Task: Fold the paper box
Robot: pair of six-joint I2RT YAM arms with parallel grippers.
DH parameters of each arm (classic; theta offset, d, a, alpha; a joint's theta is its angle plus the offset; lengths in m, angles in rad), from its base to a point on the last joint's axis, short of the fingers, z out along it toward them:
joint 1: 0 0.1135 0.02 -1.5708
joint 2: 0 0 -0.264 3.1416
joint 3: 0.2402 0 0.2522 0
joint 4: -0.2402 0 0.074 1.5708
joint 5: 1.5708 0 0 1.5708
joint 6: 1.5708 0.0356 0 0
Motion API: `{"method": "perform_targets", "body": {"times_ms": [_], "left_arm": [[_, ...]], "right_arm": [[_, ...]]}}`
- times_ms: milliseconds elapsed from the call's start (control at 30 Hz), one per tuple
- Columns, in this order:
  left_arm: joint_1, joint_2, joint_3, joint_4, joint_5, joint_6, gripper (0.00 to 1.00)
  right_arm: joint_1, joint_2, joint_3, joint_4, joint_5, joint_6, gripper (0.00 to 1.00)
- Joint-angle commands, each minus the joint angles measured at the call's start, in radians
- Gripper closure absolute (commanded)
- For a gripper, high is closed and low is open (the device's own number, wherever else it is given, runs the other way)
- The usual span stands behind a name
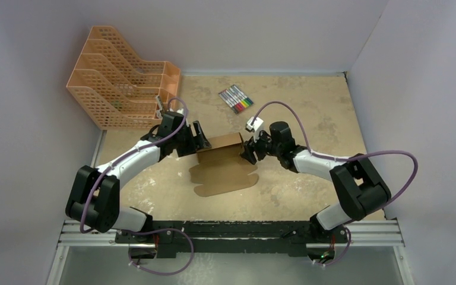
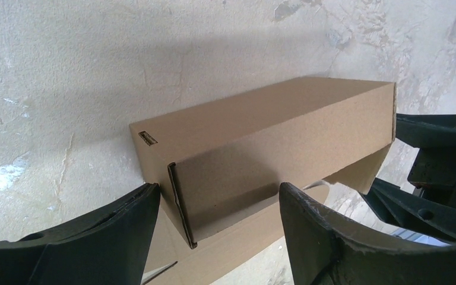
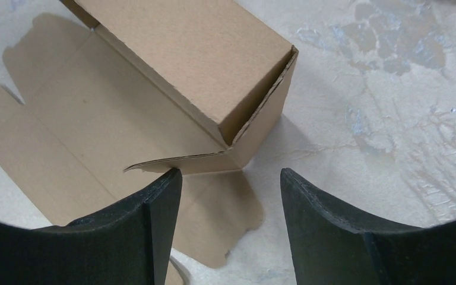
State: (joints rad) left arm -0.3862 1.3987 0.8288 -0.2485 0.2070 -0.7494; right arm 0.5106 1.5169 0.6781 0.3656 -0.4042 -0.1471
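Observation:
The paper box is plain brown cardboard, partly folded: a raised rectangular body at the back and flat flaps with rounded tabs spread on the table in front. My left gripper is open at the box's left end; in the left wrist view the box end stands between its fingers. My right gripper is open at the box's right end; in the right wrist view the box corner lies just ahead of its fingers, over a flat flap.
An orange mesh file rack stands at the back left, close behind the left arm. Several coloured markers lie at the back centre. Walls close the table on the left, back and right.

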Motion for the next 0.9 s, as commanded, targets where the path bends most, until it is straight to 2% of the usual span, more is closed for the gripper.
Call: {"method": "perform_targets", "body": {"times_ms": [0,267,533,600,733,867], "left_arm": [[0.009,0.010,0.019,0.036,0.034,-0.006,0.28],[0.009,0.026,0.061,-0.030,0.049,0.067,0.28],[0.021,0.009,0.310,-0.286,-0.139,0.341,0.26],[0.021,0.007,0.353,-0.280,-0.161,0.357,0.25],[0.021,0.025,0.395,-0.169,-0.137,0.355,0.25],[0.021,0.140,0.460,-0.126,-0.078,0.363,0.26]], "right_arm": [[0.011,0.008,-0.036,0.216,0.040,0.053,0.35],[0.013,0.101,-0.032,0.344,0.040,0.065,0.37],[0.013,0.122,-0.021,0.344,0.034,0.032,0.37],[0.012,0.128,-0.012,0.335,0.025,0.021,0.37],[0.013,0.143,0.002,0.330,0.012,0.006,0.38],[0.013,0.159,0.028,0.316,-0.002,-0.015,0.38]]}}
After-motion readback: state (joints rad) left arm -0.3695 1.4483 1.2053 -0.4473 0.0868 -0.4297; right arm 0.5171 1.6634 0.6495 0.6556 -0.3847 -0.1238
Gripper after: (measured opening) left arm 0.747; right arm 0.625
